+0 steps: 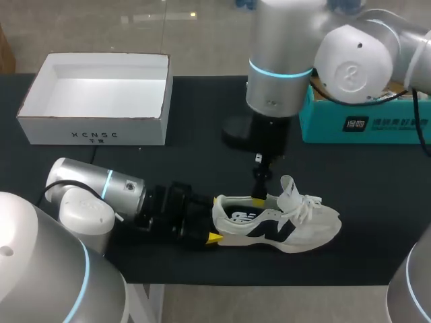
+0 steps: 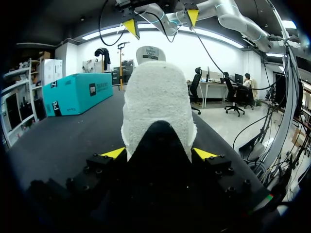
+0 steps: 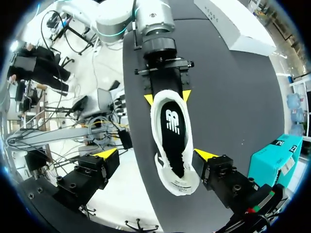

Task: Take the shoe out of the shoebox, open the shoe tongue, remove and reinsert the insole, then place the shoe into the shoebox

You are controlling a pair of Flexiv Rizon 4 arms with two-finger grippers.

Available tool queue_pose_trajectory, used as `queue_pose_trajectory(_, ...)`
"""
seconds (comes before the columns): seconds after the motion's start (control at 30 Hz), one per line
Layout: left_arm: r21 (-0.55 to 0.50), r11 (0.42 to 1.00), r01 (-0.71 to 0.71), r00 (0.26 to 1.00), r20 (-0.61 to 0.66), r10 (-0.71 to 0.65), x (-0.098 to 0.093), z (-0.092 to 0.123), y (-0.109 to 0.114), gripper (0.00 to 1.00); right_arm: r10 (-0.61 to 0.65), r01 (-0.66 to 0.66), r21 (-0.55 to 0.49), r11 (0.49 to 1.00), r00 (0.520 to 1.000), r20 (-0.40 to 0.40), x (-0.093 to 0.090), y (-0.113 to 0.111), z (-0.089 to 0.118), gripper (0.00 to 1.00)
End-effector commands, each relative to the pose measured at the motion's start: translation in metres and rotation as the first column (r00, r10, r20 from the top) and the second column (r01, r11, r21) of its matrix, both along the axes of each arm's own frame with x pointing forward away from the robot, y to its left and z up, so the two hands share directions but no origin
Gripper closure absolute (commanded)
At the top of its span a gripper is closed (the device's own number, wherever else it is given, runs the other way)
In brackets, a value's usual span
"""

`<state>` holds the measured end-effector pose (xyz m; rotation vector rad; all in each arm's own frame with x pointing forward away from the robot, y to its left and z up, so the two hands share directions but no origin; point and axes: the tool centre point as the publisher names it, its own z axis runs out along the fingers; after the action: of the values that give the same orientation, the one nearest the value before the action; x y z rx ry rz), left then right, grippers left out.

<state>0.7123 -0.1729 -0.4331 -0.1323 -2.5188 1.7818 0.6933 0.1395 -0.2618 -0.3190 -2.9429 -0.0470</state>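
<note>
Your left gripper (image 2: 159, 153) is clamped on the shoe (image 1: 276, 222). Both of its yellow fingertips (image 2: 114, 153) press the white heel from either side. The shoe lies on its sole on the black table (image 1: 377, 195), with its toe pointing straight ahead of those fingers.

Your right gripper (image 3: 156, 154) hangs over the shoe's opening with its fingers spread wide. One tip is near the collar and the other well apart from it, so they hold nothing. Under the gap between them you can see the black insole (image 3: 171, 124) lying inside the shoe. The tongue (image 1: 289, 188) stands upright just beyond it.

The white shoebox (image 1: 94, 97) sits open, well apart from both grippers. A teal box (image 1: 363, 121) stands behind your right arm
</note>
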Motion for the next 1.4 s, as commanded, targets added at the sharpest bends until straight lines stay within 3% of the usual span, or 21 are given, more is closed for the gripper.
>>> queue_pose_trajectory(0.03, 0.003, 1.0, -0.001, 1.0, 0.001, 0.001, -0.002, -0.005, -0.002, 1.0, 0.003, -0.003, -0.03, 1.0, 1.0, -0.012, 0.003, 0.007, -0.001, 0.0)
queue_pose_trajectory(0.1, 0.003, 1.0, -0.001, 1.0, 0.001, 0.001, -0.002, -0.005, -0.002, 1.0, 0.005, -0.004, -0.027, 1.0, 1.0, 0.006, 0.003, 0.007, -0.001, 0.0)
queue_pose_trajectory(0.13, 0.003, 1.0, -0.001, 1.0, 0.001, 0.001, -0.002, -0.005, -0.002, 1.0, 0.016, -0.016, -0.027, 0.999, 1.0, 0.009, 0.003, 0.007, -0.002, 0.52)
queue_pose_trajectory(0.17, 0.003, 1.0, -0.001, 1.0, 0.001, 0.001, -0.002, -0.005, -0.002, 1.0, 0.013, -0.012, -0.029, 1.0, 1.0, 0.015, 0.003, 0.009, -0.003, 0.98)
queue_pose_trajectory(0.5, 0.003, 1.0, -0.001, 1.0, 0.001, 0.001, -0.002, -0.005, -0.002, 1.0, 0.036, -0.036, -0.025, 0.999, 0.999, -0.01, 0.01, 0.014, -0.03, 1.0)
queue_pose_trajectory(0.97, 0.003, 1.0, -0.001, 1.0, 0.001, 0.001, -0.002, -0.005, -0.002, 1.0, 0.001, -0.001, -0.002, 1.0, 0.998, -0.056, 0.008, 0.004, -0.087, 1.0)
queue_pose_trajectory(1.17, 0.003, 1.0, -0.001, 1.0, 0.001, 0.001, -0.002, -0.005, -0.002, 1.0, -0.016, 0.015, -0.033, 0.999, 0.999, -0.045, 0.01, 0.002, -0.097, 1.0)
queue_pose_trajectory(1.4, 0.003, 1.0, -0.001, 1.0, 0.001, 0.001, -0.002, -0.005, -0.002, 1.0, 0.001, -0.005, -0.114, 0.994, 0.999, -0.04, 0.028, -0.006, -0.093, 1.0)
